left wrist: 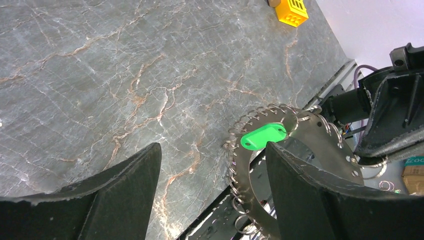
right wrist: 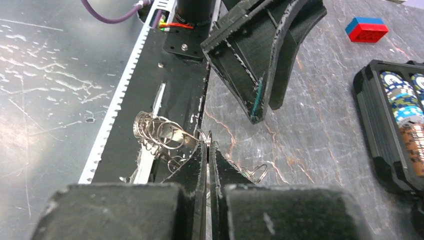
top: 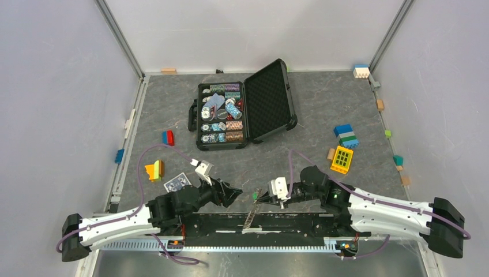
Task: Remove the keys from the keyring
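My right gripper [top: 262, 197] [right wrist: 207, 145] is shut on the rim of the keyring [left wrist: 300, 131], a flat silver hoop held on edge over the table's near edge. It also shows in the top view [top: 252, 216]. Small wire rings line the rim, and they show in the right wrist view [right wrist: 156, 131] too. One carries a bright green tag [left wrist: 263, 136] [top: 254, 196]. My left gripper [top: 230, 193] [left wrist: 214, 150] is open and empty. The hoop's left rim lies just ahead of its jaws, close to the right finger [left wrist: 310, 195].
An open black case [top: 200, 135] with poker chips stands mid-table, its lid [top: 271, 101] tilted right. Toy blocks lie around: yellow [top: 341, 159], blue-green [top: 346, 137], red-blue [top: 168, 137], yellow-orange [top: 154, 170]. A playing card [top: 177, 183] lies by the left arm. The black base rail [top: 230, 222] runs below the grippers.
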